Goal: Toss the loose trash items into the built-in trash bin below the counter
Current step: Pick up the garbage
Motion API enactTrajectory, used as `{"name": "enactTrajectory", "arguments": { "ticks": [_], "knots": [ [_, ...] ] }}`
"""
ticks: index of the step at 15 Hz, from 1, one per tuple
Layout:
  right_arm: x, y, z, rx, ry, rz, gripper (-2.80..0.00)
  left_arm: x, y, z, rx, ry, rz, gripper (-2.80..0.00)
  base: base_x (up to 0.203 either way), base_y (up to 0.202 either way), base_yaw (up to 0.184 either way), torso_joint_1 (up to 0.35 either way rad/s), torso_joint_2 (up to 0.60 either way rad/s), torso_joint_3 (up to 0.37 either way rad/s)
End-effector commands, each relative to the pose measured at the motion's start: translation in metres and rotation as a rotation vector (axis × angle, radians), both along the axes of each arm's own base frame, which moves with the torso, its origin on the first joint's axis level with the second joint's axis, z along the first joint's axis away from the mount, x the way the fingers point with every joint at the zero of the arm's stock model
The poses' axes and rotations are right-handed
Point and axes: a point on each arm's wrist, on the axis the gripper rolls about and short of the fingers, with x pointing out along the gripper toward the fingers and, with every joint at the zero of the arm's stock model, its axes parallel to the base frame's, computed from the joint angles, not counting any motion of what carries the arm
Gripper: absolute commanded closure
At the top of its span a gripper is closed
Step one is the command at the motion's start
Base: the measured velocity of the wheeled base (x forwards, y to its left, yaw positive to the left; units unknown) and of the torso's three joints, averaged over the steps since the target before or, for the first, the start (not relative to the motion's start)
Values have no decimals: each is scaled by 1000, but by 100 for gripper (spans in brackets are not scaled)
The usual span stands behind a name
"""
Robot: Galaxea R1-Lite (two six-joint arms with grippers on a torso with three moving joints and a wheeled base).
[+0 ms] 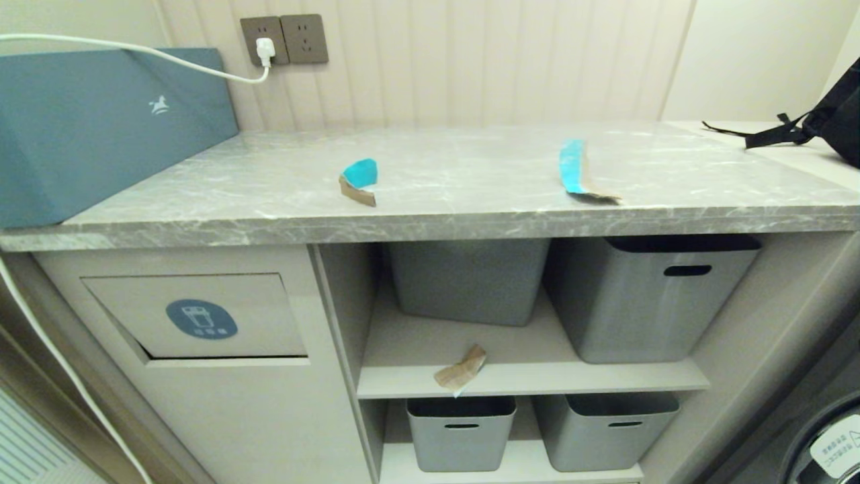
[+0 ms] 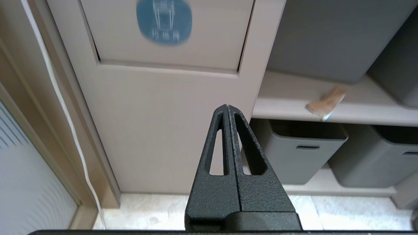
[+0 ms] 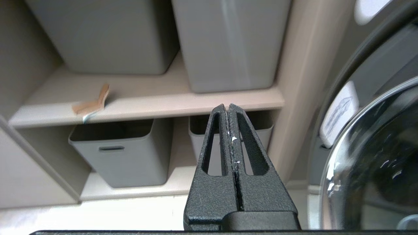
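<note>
Two cyan-and-brown cardboard scraps lie on the marble counter (image 1: 470, 222): a small curled scrap (image 1: 359, 180) left of centre and a longer strip (image 1: 579, 173) to the right. A third, brown scrap (image 1: 461, 368) (image 2: 326, 102) (image 3: 91, 103) rests at the front edge of the upper shelf. The built-in trash bin flap (image 1: 201, 316) (image 2: 165, 23), with its blue oval badge, sits closed in the beige cabinet front at lower left. Neither arm shows in the head view. My left gripper (image 2: 227, 106) is shut and empty, low before the cabinet front. My right gripper (image 3: 226, 106) is shut and empty before the lower shelves.
A long teal box (image 1: 101, 128) stands at the counter's left with a white cable (image 1: 168, 57) running to a wall socket. Grey tubs (image 1: 645, 296) fill the shelves. A black bag (image 1: 833, 107) lies at far right. A washing machine door (image 3: 375, 156) is at lower right.
</note>
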Motion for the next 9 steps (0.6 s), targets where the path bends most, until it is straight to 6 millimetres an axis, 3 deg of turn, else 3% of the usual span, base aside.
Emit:
{"name": "enactTrajectory", "arguments": {
  "ticks": [1, 9],
  "knots": [
    [0, 0, -1, 0, 3, 0, 0, 0, 0, 0, -1, 3, 1, 0, 0, 0, 0, 171, -485, -289],
    [0, 0, -1, 3, 3, -2, 0, 0, 0, 0, 1, 2, 1, 0, 0, 0, 0, 189, -477, -282]
  ]
}}
